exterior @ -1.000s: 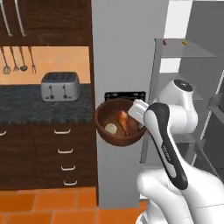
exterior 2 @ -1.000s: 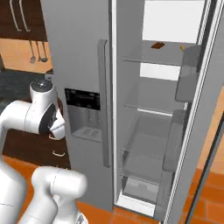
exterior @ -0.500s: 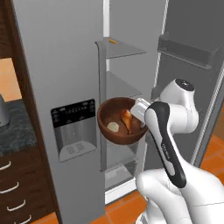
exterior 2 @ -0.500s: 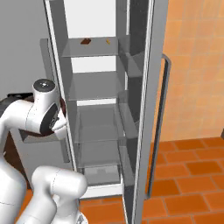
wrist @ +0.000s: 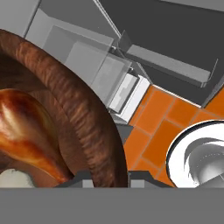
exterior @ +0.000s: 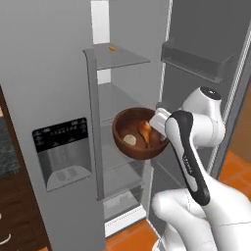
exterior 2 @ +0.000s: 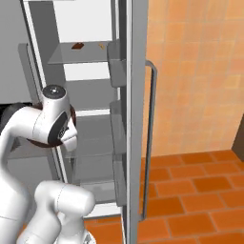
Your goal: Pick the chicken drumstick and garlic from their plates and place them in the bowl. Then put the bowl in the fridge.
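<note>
Fridge (exterior: pixel 128 59) compartment stands open, glass shelves exposed. Bowl (exterior: pixel 138 133), loaded with drumstick (exterior: pixel 145 132) and garlic (exterior: pixel 130 140), is clamped at its rim by the gripper (exterior: pixel 160 121), held before the middle shelf. Bowl should be kept level and advanced onto the shelf.
</note>
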Motion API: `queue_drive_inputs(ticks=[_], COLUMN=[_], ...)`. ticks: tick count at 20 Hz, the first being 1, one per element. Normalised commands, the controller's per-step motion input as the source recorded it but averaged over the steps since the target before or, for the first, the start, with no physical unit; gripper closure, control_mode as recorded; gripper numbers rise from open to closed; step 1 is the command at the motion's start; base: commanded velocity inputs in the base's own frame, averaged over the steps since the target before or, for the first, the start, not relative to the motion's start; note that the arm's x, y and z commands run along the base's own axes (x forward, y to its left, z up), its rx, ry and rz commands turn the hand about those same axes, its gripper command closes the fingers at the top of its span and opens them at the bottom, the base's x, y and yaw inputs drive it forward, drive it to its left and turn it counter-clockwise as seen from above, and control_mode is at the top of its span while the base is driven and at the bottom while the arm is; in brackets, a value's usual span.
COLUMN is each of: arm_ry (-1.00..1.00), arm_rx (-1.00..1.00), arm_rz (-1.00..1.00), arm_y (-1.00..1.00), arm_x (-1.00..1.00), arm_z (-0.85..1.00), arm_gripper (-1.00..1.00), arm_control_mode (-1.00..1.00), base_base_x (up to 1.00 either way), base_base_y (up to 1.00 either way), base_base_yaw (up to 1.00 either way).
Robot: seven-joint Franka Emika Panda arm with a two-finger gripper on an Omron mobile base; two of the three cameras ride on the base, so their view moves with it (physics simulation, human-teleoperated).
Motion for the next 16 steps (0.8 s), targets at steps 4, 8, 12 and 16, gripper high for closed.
queue_drive_inputs(ticks=[4,8,12,16], arm_ry=[0.0,0.0,0.0,-0.01], arm_rx=[0.0,0.0,0.0,0.0], arm_rz=[0.0,0.0,-0.17,-0.25], arm_y=[0.0,0.0,-0.19,-0.09], arm_x=[0.0,0.0,0.37,0.6], arm_z=[0.0,0.0,0.0,0.0], arm_gripper=[1.0,1.0,1.0,1.0], arm_control_mode=[1.0,1.0,-1.0,-1.0], base_base_x=[0.67,0.46,0.0,0.0], base_base_y=[0.0,-0.02,0.0,0.0], base_base_yaw=[0.0,0.0,0.0,0.0])
